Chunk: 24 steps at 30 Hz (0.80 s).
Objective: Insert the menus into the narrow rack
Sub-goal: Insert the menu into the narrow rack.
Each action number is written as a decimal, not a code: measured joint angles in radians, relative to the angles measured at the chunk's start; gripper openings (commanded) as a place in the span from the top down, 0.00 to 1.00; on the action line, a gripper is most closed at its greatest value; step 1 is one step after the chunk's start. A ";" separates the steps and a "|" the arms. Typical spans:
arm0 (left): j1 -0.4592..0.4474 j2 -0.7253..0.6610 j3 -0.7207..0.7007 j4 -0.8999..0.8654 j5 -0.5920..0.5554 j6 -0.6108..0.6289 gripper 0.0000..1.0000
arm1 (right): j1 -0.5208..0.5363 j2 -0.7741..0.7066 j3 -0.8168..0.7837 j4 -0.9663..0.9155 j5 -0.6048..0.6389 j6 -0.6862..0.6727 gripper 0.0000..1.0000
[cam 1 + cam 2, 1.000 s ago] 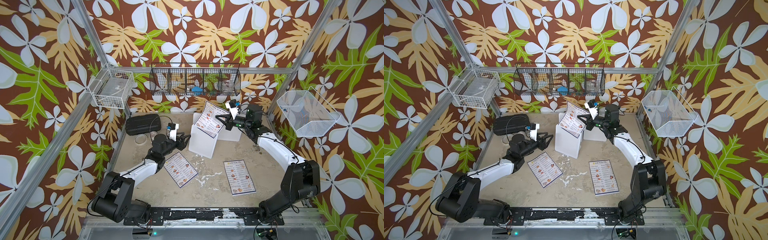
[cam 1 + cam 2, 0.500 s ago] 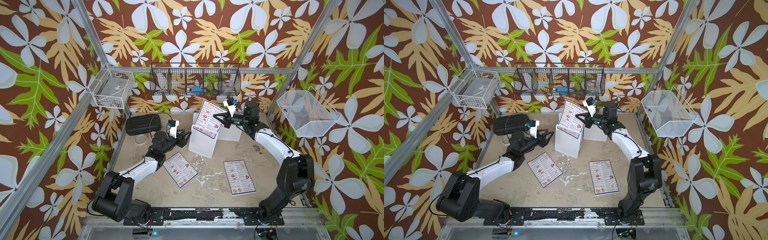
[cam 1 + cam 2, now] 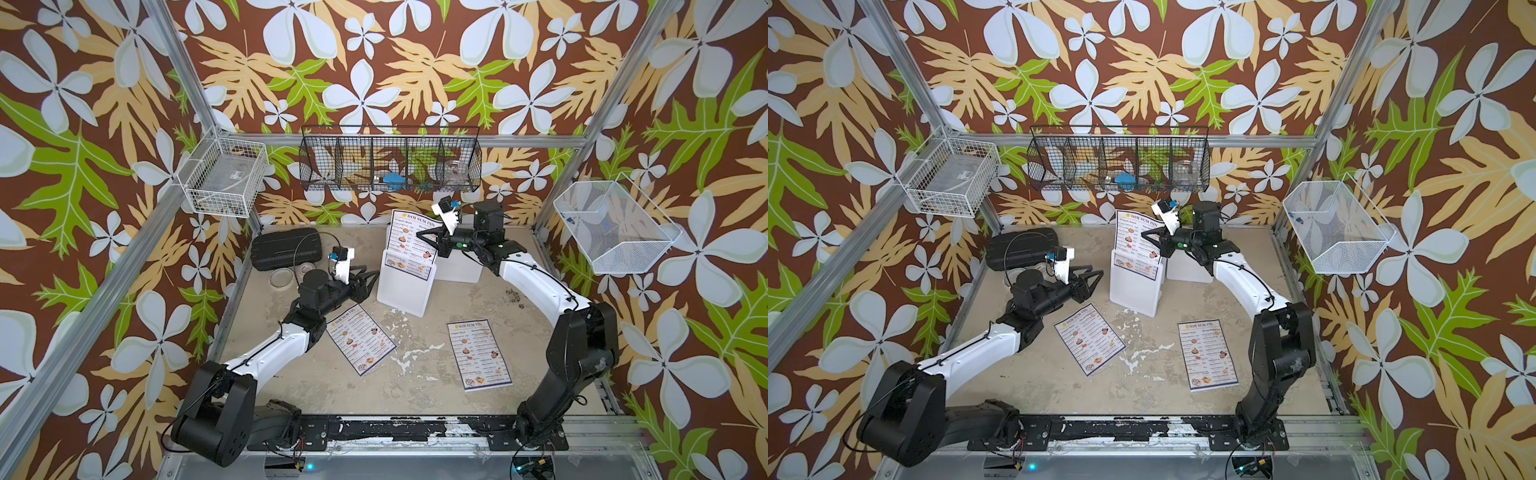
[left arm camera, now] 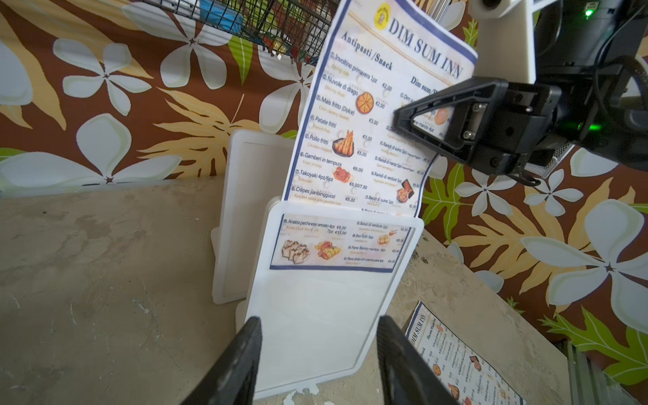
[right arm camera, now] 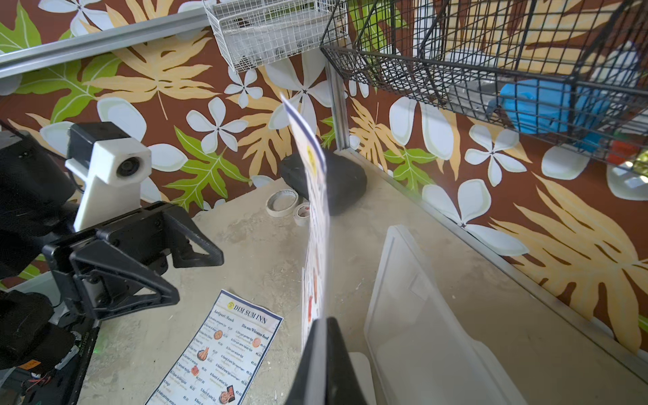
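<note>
**Menu one enters rack**

The right pincer (image 3: pixel 420 237), clamped on an upright menu (image 4: pixel 350 122), holds its lower end inside a white rack (image 4: pixel 315 315) near the surface's back edge. Partway in, it likely needs a straight push down, then release. The left pincer (image 3: pixel 372 281) hovers open, empty. Three menus: the second menu (image 3: pixel 360 340) and third menu (image 3: pixel 478 354) lie flat nearer the front edge. Two racks, two pincers.

A robot lab test cell: left arm (image 3: pixel 270 356) and right arm (image 3: pixel 538 283) bolted to a rail (image 3: pixel 374 430) fronting a scuffed worktop (image 3: pixel 316 376), boxed in by aluminium posts (image 3: pixel 181 66) and flower-print walls (image 3: pixel 374 62) hung with 3 wire baskets (image 3: pixel 390 163).
</note>
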 measured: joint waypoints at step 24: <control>0.000 -0.319 -0.231 -0.031 -0.130 -0.003 0.41 | 0.000 -0.111 -0.175 0.240 0.050 0.165 0.88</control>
